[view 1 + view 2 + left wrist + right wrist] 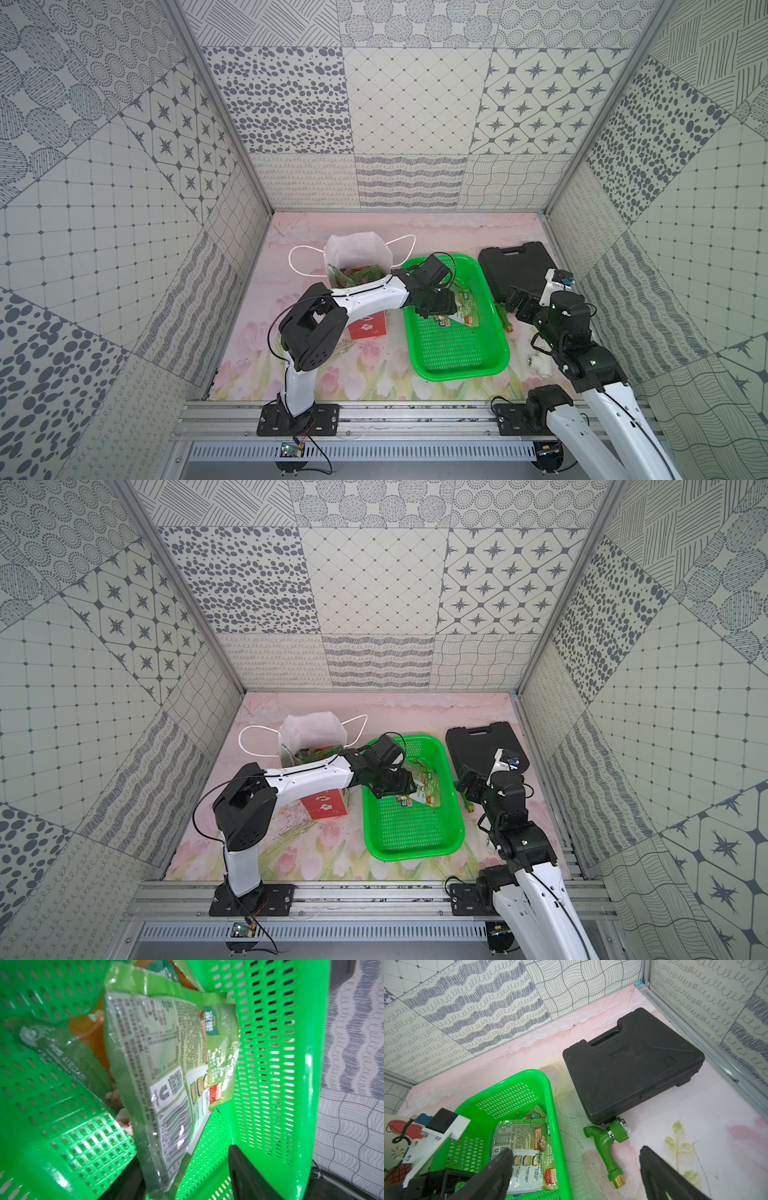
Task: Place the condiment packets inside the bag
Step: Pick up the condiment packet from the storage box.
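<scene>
Left hand (182, 1153), open, straddles a packet (166, 1064) in the basket (270, 1064), bound for the bag (357, 249); right hand (575, 1150) hangs open.

In your left wrist view, the big packet (166, 1076) runs off the picture's edge between the left jaws and covers one jaw's tip, so you cannot tell whether it is touched. Its fine print is blurred. The packets (89, 1039) beyond it are mostly covered. In both top views the left arm (365, 297) hides those jaws' tips and part of the bag (357, 249).
</scene>
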`<state>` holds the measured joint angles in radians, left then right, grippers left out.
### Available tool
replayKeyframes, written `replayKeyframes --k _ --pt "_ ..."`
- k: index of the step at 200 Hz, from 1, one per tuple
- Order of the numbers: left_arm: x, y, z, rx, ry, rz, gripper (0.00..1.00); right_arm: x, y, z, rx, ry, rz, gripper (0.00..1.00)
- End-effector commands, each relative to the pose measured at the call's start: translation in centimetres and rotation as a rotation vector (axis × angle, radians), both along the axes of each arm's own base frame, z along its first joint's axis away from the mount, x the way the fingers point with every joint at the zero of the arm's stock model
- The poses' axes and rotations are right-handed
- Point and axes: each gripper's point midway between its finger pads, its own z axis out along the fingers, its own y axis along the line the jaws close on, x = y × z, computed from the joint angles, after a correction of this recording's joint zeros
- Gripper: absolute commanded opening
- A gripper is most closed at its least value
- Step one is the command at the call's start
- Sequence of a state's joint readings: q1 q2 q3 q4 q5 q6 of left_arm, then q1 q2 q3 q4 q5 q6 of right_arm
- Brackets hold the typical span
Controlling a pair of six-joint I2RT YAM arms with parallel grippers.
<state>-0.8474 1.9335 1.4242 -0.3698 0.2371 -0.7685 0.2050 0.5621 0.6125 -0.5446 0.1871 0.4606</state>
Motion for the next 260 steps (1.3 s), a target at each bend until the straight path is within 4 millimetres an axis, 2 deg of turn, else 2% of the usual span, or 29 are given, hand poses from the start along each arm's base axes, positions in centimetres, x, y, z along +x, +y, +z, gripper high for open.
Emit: replayKeyframes --k 1,28,58,78,113,134,151,189,220,260 --pt "0.8 -2.0 2.6 -0.129 -0.033 -0.015 0.6 0.4 0.0 0.8 0.016 -0.049 -0.003 0.97" --pt "0.9 -2.9 3.5 -0.182 -0.029 -0.022 0.53 0.4 0.0 0.9 0.016 -0.052 -0.003 0.97" --pt "1.0 -3.5 4.1 -0.209 -0.029 -0.031 0.4 0.4 0.0 0.8 0.016 -0.05 -0.003 0.97" --pt "1.1 -3.5 3.5 -0.187 -0.025 -0.032 0.28 0.4 0.0 0.8 0.017 -0.051 -0.002 0.97" --pt "1.1 -3.1 2.8 -0.106 -0.042 -0.038 0.0 0.4 0.1 0.8 0.018 -0.05 0.001 0.97" --pt "0.7 -2.8 3.8 -0.04 -0.103 -0.061 0.0 0.4 0.2 0.7 0.021 -0.05 0.003 0.97" --pt "0.0 -2.5 5.0 0.025 -0.162 -0.084 0.0 0.5 0.4 0.6 0.025 -0.047 0.012 0.97" --pt "-1.9 -2.8 9.7 0.077 -0.309 -0.162 0.0 0.6 0.6 0.6 0.03 -0.049 0.027 0.97" --pt "-3.6 -2.9 13.9 0.033 -0.375 -0.209 0.0 0.6 0.6 0.4 0.03 -0.047 0.027 0.97" --pt "-6.1 -1.3 19.8 -0.049 -0.443 -0.243 0.0 0.7 0.7 0.1 0.03 -0.038 0.027 0.97"
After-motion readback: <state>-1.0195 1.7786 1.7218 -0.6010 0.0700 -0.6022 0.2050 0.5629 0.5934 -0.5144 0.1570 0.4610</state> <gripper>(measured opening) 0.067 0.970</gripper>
